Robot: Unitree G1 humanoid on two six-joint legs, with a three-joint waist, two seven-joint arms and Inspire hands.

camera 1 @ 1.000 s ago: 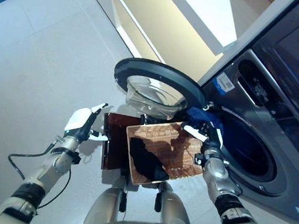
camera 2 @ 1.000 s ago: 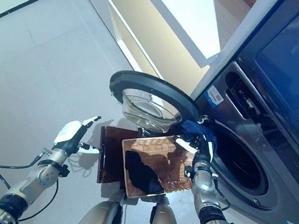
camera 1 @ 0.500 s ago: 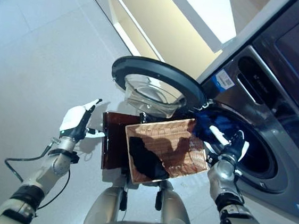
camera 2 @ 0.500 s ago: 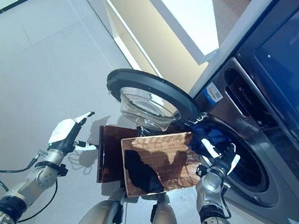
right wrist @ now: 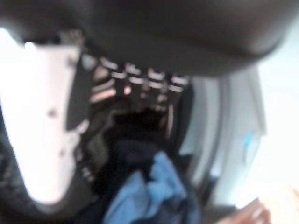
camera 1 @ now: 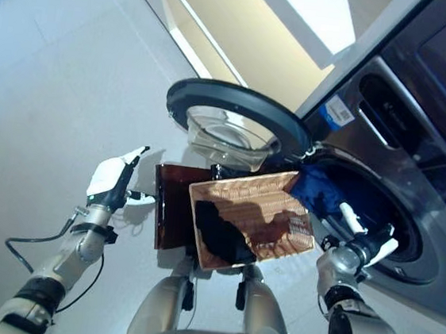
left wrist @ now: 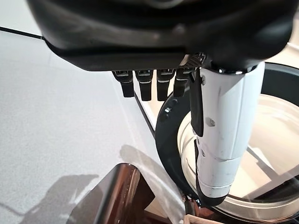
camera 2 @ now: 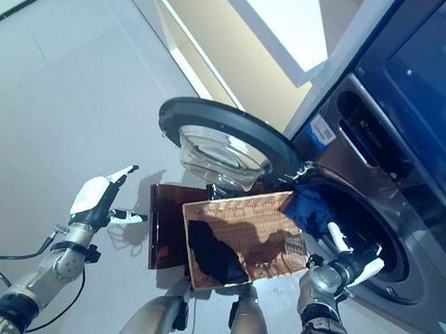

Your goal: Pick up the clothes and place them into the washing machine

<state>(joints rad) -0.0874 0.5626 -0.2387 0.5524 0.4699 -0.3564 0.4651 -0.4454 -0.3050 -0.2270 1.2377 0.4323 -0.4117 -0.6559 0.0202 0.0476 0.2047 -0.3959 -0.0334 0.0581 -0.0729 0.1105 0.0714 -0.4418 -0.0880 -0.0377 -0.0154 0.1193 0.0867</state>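
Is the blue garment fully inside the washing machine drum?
No. The blue garment drapes over the lower rim of the washing machine opening, beside the basket.

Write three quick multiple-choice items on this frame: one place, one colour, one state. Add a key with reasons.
1. Where does the blue garment lie?
A. in the wicker basket
B. at the mouth of the washing machine drum
C. on the floor

2. What colour is the clothing left in the wicker basket?
A. black
B. white
C. red

3. What state is the right hand in?
A. shut on the blue garment
B. shut, holding nothing
C. open, holding nothing

Key:
1 B: the blue garment hangs over the lower rim of the washing machine opening, beside the open door.
2 A: a black garment lies in the basket's near corner.
3 C: the right hand's fingers are spread in front of the drum, apart from the cloth.
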